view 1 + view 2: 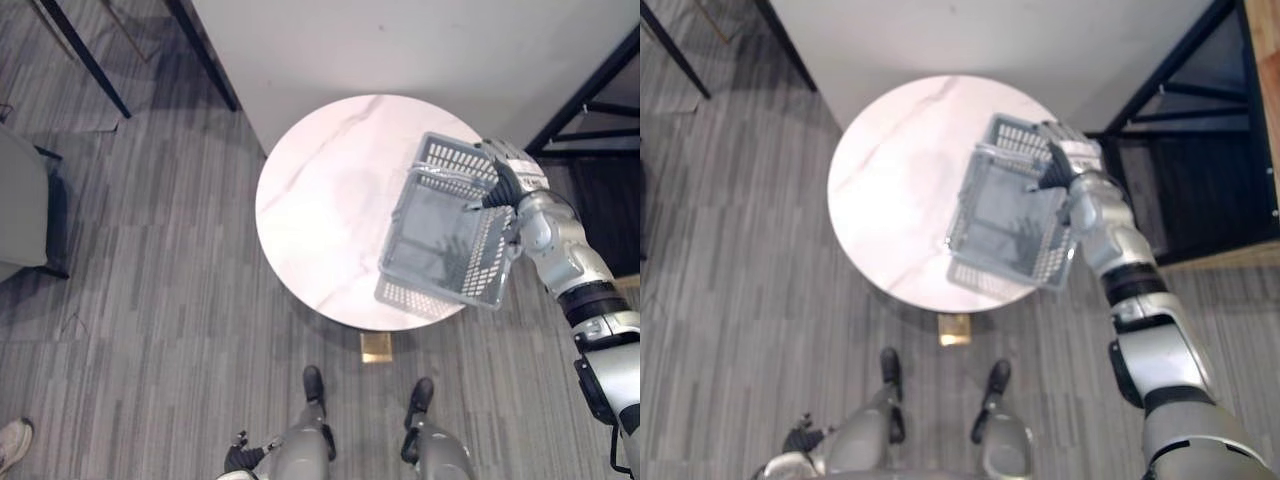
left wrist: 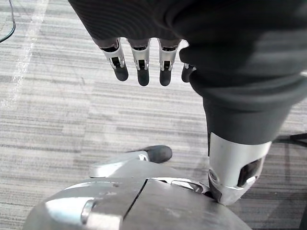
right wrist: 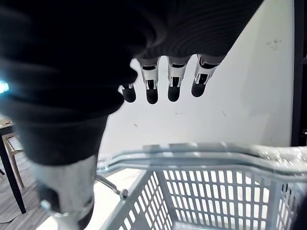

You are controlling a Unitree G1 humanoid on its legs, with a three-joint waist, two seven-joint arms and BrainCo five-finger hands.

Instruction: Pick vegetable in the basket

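Left hand (image 2: 144, 52): seen hanging low beside the robot over the grey floor (image 1: 150, 280); its fingers (image 2: 142, 72) are held straight and side by side, with nothing grasped.
Table (image 1: 320, 190): a round white marble top is set ahead.
Basket (image 1: 412, 294): the grey plastic basket is found tilted on the table's right part, overhanging the near right edge.
Right hand (image 1: 505, 170): placed at the basket's far right corner; its fingers (image 3: 174, 88) are kept straight, close together, above the handle (image 3: 192, 155).

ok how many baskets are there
1: a grey basket over the right side of the round table, its handles just below the open right hand. No other shows. The left hand hangs open above the floor.
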